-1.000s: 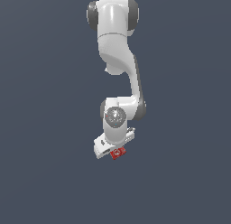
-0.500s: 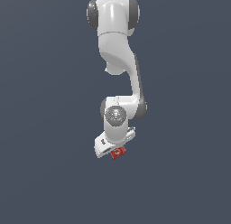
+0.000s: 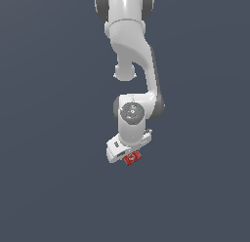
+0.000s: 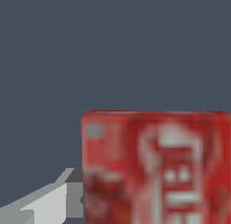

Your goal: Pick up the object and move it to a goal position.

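Observation:
The object is a small flat red box with white markings, hanging under the white hand at the lower end of the arm in the exterior view. My gripper is shut on it, and the box pokes out below the hand toward the exterior view's right. In the wrist view the object is very close and blurred, its labelled red face turned to the camera. One grey finger touches the box's side. The other finger is out of frame.
The white arm hangs down from the top of the exterior view. Behind everything is a plain dark blue-grey background, and no goal marker, table edge or other object shows in either view.
The wrist and hand have risen a little and shifted toward the exterior view's right, carrying the red box with them. The grip on the box looks unchanged.

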You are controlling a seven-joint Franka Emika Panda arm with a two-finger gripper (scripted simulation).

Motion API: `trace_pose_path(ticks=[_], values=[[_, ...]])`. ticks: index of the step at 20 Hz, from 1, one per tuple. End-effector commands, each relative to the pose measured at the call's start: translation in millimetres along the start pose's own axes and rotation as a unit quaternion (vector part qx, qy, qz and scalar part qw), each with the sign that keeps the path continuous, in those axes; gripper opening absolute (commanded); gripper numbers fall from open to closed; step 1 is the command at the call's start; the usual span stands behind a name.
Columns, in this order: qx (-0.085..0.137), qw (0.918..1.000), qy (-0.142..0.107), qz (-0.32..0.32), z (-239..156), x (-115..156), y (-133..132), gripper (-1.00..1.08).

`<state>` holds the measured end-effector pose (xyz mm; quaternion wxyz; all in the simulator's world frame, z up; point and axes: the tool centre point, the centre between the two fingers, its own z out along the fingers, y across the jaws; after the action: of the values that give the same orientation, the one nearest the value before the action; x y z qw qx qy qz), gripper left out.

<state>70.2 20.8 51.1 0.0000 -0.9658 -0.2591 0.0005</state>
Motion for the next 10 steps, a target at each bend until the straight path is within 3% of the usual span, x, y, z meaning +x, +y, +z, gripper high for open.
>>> trace_pose_path(ticks=[1, 10], values=[[0.0, 1.0, 0.0, 0.0, -14.5, -2.1, -11.8, -1.0], [-0.001, 1.0, 0.0, -0.001, -85.3, -14.7, -68.4, -1.0]])
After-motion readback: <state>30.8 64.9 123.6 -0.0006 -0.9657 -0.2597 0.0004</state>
